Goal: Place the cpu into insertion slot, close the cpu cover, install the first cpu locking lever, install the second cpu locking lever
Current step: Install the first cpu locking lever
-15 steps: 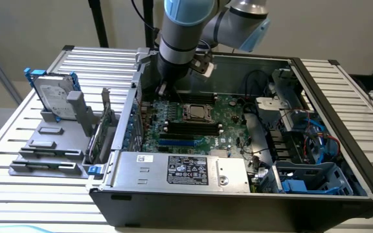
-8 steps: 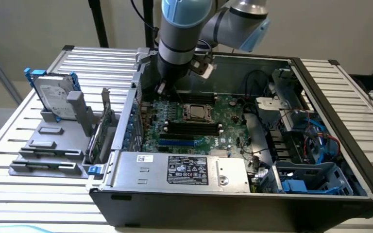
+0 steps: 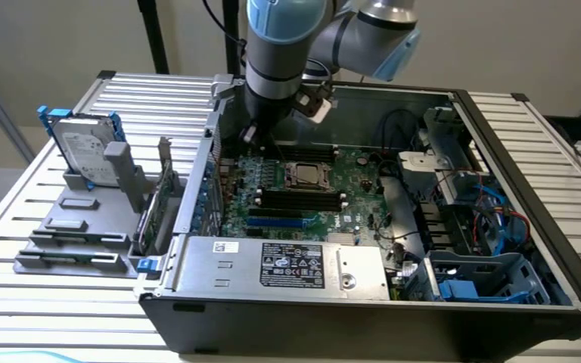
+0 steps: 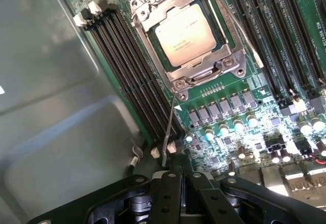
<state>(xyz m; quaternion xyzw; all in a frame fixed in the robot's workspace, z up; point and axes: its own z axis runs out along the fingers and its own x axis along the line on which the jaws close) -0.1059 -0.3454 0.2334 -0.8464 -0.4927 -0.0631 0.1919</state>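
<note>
1. CPU (image 4: 187, 33) sits flat in the insertion slot (image 4: 179, 84) on the green motherboard (image 4: 239, 109); I see its pale metal top facing up.
2. CPU cover (image 4: 153, 16) is down over it, its silvery frame ringing the chip, which shows through the window.
3. One thin locking lever (image 4: 169, 127) stands free, slanting off the socket's corner toward the gripper (image 4: 182, 183); its tip ends just beside the fingertips, and I cannot tell whether they touch.
4. I read the pincer as clenched, fingers pressed together with nothing between them.
5. A second locking lever (image 4: 239, 35) lies along the opposite side of the socket; I cannot tell if it is hooked.
6. Black memory slots (image 4: 130, 71) run beside the socket, next to the free lever.
7. In the exterior view the arm (image 3: 270, 68) reaches down into the open computer case (image 3: 532, 227), on the exterior view's left of the socket, and a hard drive (image 3: 81, 147) stands on the table (image 3: 8, 227) outside the case.
</note>
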